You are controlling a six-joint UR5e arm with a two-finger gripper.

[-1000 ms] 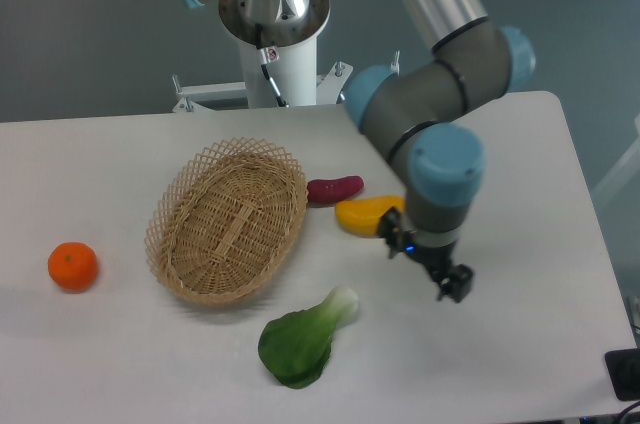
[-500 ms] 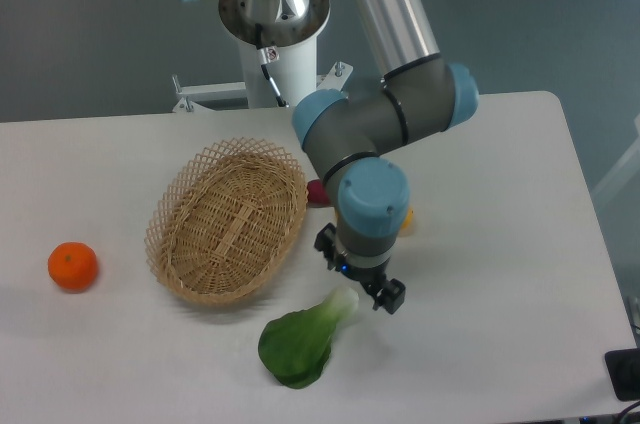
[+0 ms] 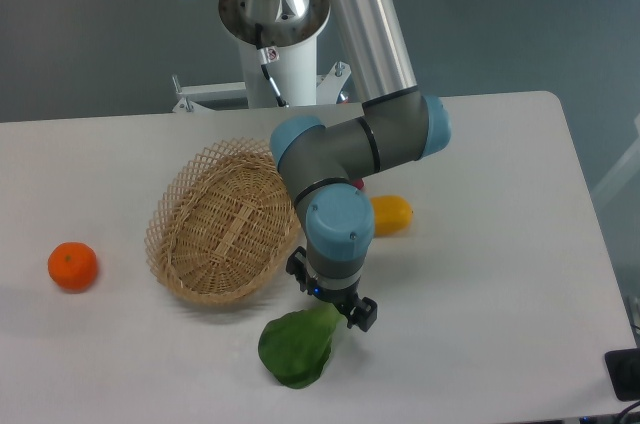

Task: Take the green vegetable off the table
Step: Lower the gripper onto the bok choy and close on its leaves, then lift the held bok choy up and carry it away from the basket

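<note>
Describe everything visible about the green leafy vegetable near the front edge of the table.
The green leafy toy vegetable lies flat on the white table, just in front of the wicker basket. Its broad, dark green leaf looks smooth and faintly glossy, like plastic. The stem end is hidden beneath the end effector, which sits directly over it; whether they touch cannot be told.

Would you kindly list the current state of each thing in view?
Gripper: over the vegetable's stem end; opening not visible.
Dark green leafy vegetable: lying on the white table.
Woven wicker basket: empty.
Round orange fruit: resting alone at left.
Yellow oblong fruit: partly hidden behind the arm.
</note>
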